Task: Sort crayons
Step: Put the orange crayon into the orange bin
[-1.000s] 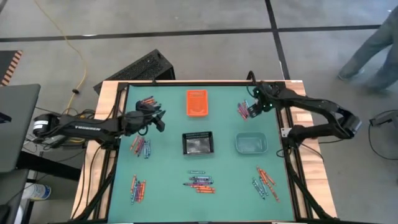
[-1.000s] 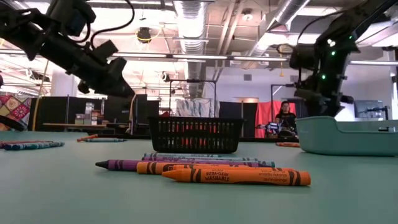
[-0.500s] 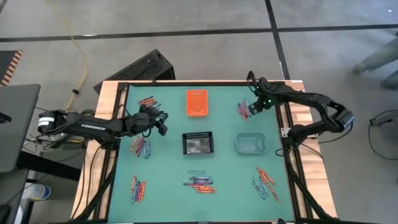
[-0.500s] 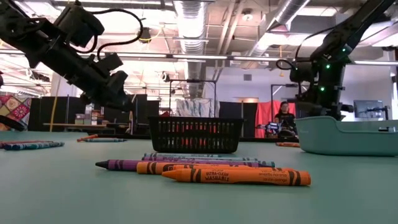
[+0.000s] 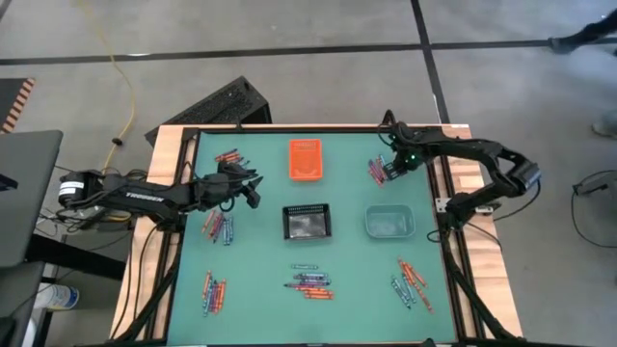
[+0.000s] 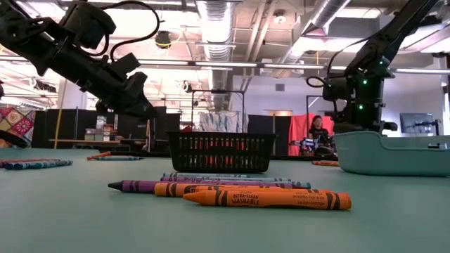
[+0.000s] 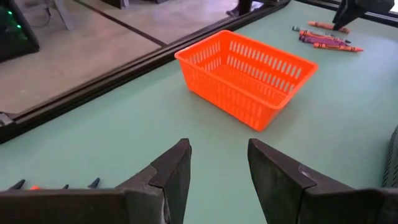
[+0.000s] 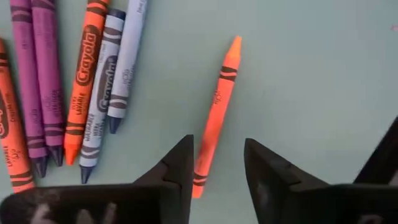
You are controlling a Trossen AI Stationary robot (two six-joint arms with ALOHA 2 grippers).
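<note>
Crayons lie in loose clusters on the green mat. My right gripper (image 5: 389, 170) hangs over the far-right cluster (image 5: 375, 171), fingers pointing down and open. Its wrist view shows one orange crayon (image 8: 216, 106) lying flat, apart from the purple, orange and blue ones (image 8: 74, 87), with its blunt end between the two fingertips (image 8: 217, 167). My left gripper (image 5: 249, 189) hovers open above bare mat at the far left, between a crayon cluster (image 5: 228, 154) and the orange bin (image 7: 247, 76), with nothing between its fingers (image 7: 217, 168). My right gripper comes from above with one finger (image 8: 180, 163) on each side of the orange crayon's blunt end (image 8: 200, 177). The fingers lie across the crayon, which rests flat on the mat. Whether a finger touches it, I cannot tell.
The orange bin (image 5: 305, 159) stands at the far middle, with the black mesh bin (image 5: 308, 222) and the teal bin (image 5: 389, 223) nearer. More crayon clusters lie at left (image 5: 218, 227), near left (image 5: 213, 292), near middle (image 5: 310, 281) and near right (image 5: 411, 282).
My right gripper has sunk toward the far-right crayon cluster and now hangs low over it. The crayons and bins have stayed in place.
</note>
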